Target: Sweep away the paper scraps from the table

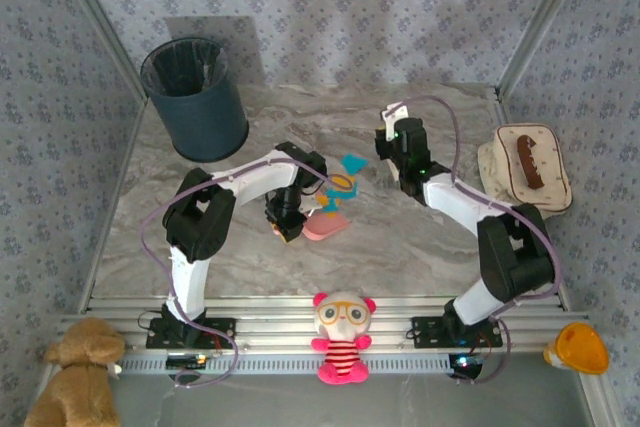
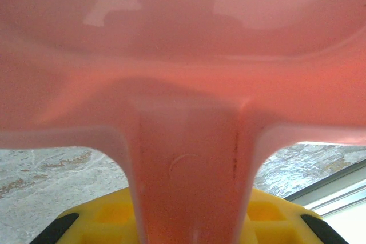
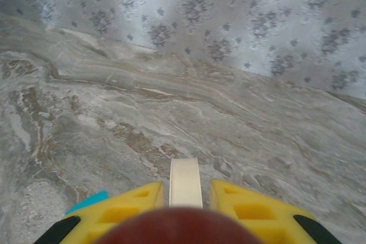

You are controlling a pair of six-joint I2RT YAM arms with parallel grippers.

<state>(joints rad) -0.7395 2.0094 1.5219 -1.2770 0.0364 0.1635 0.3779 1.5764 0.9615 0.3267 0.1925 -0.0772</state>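
My left gripper (image 1: pixel 288 223) is shut on the handle of a pink dustpan (image 1: pixel 326 227) over the middle of the table (image 1: pixel 400 247). In the left wrist view the dustpan (image 2: pixel 183 55) sits between the yellow fingers (image 2: pixel 108 212). Cyan and orange paper scraps (image 1: pixel 345 179) bunch at the pan's far edge; I cannot tell if they rest on the pan or the table. My right gripper (image 1: pixel 396 117) is further back and to the right, shut on a cream strip (image 3: pixel 185 181) with a dark red rounded part beneath it. A cyan scrap (image 3: pixel 87 201) shows beside its left finger.
A dark waste bin (image 1: pixel 195 97) stands at the back left. A cream pad with a brown piece (image 1: pixel 525 167) lies at the right edge. A pink plush doll (image 1: pixel 343 337), a brown teddy (image 1: pixel 75 372) and a yellow object (image 1: pixel 578 347) sit along the near rail.
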